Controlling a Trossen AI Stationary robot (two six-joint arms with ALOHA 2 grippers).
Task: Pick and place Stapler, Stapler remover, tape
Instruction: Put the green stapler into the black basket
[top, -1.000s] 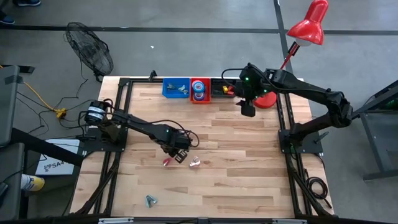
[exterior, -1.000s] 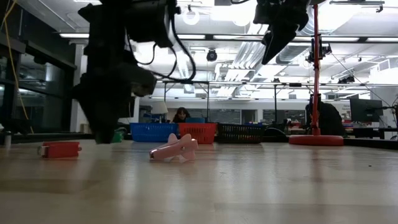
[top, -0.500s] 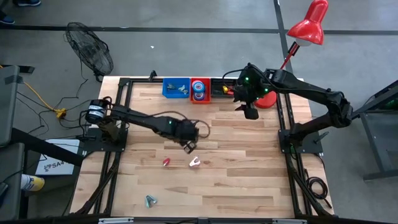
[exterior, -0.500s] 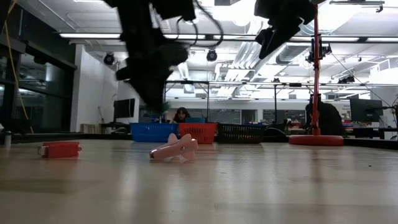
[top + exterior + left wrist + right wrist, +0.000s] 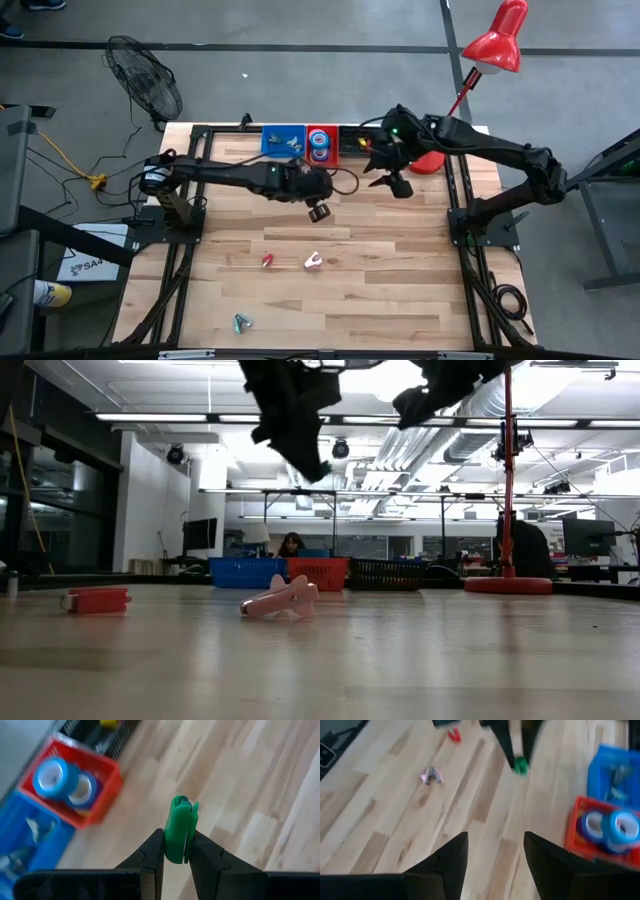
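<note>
**A:** Start nearest your edge of the table. What is there?

**B:** A small grey-blue staple remover (image 5: pixel 241 321) lies alone by the front edge. Farther in, a little red stapler (image 5: pixel 267 260) and a pink staple remover (image 5: pixel 313 261) sit just beside each other on the bare wood. You have not collected any of these yet.

**A:** And the left gripper?

**B:** Your left gripper (image 5: pixel 319 212) hangs above the middle of the table, beyond those two pieces. Its fingers are pinched on a small green stapler (image 5: pixel 179 827), gripped low so most of it stands clear between the tips. I judge you hold it high so the right gripper can take it.

**A:** Where are the bins?

**B:** At the far edge, in a row: a blue bin (image 5: pixel 281 141) with small metal pieces, a red bin (image 5: pixel 321 159) holding the blue rolls of tape (image 5: pixel 320 146), then a black bin (image 5: pixel 352 142) with something yellow and red inside.

**A:** The right gripper?

**B:** Your right gripper (image 5: pixel 393 180) hovers just in front of the black bin, fingers spread and holding nothing, probably moving in to take the green stapler from the left gripper.
</note>
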